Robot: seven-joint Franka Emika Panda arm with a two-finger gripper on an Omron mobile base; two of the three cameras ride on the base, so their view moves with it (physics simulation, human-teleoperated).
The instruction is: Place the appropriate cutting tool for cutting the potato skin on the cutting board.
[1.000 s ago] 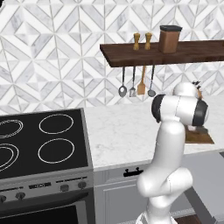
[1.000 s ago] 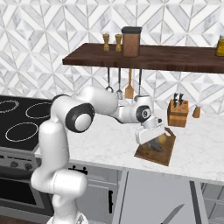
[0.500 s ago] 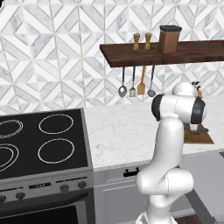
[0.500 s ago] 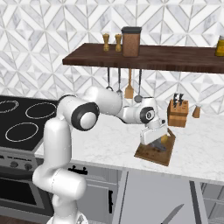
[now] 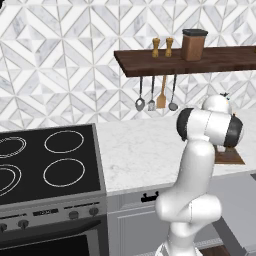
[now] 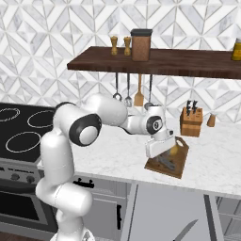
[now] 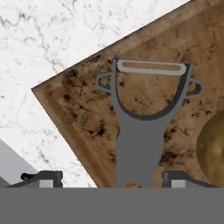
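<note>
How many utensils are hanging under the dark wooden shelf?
4. A silver spoon hangs leftmost, a tan wooden spatula sits third, and a silver ladle hangs rightmost. A thin fourth one hangs beside the spoon.

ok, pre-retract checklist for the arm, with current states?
1. Peeler is on the cutting board: ok, its grey body lies over the wood in the hand view.
2. Pincer is open: ok, the fingertips stand wide on either side of the handle.
3. Fingertips are clear of the handle: ok, there is a gap on both sides.
4. Potato is apart from the peeler: ok, it sits on the board beside it, not touching.
5. Peeler lies flat and settled: cannot tell from this angle.
6. Knife block is clear of the lift path: ok, it stands behind the board, away from the hand.
</note>
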